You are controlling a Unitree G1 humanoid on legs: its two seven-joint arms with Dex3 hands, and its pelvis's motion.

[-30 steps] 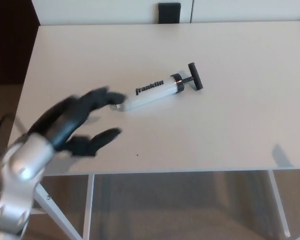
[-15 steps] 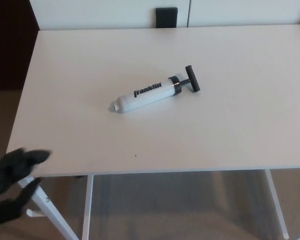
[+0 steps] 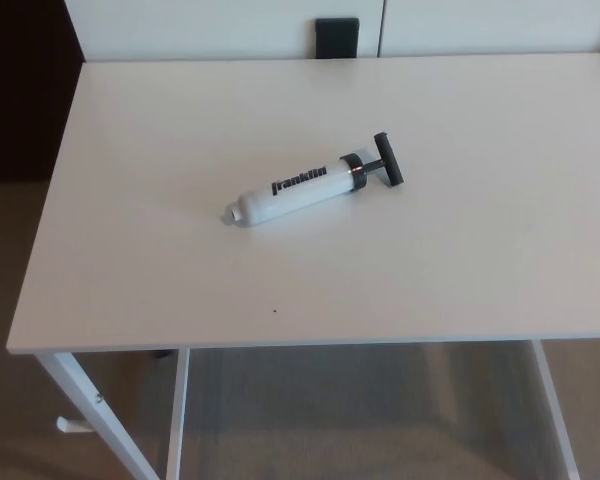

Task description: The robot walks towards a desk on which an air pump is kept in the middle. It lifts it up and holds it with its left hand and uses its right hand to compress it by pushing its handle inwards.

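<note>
White Franklin air pump (image 3: 302, 188) lies flat mid-desk (image 3: 130, 270), black T-handle (image 3: 388, 159) almost fully in, pointing far-right; neither hand in frame, so finger state unknown, fitting either pre-lift or set-down-after-compression stage.

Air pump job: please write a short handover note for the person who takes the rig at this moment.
Hands: neither the left nor the right is in the head view.
Air pump: lies on its side near the middle of the white desk, nozzle end toward the robot's left, black T-handle toward its right, close to the barrel.
Done or left: the pump is on the desk and nothing holds it. This fits a moment before the lift, or one after it was set back down; the view does not settle which.
</note>
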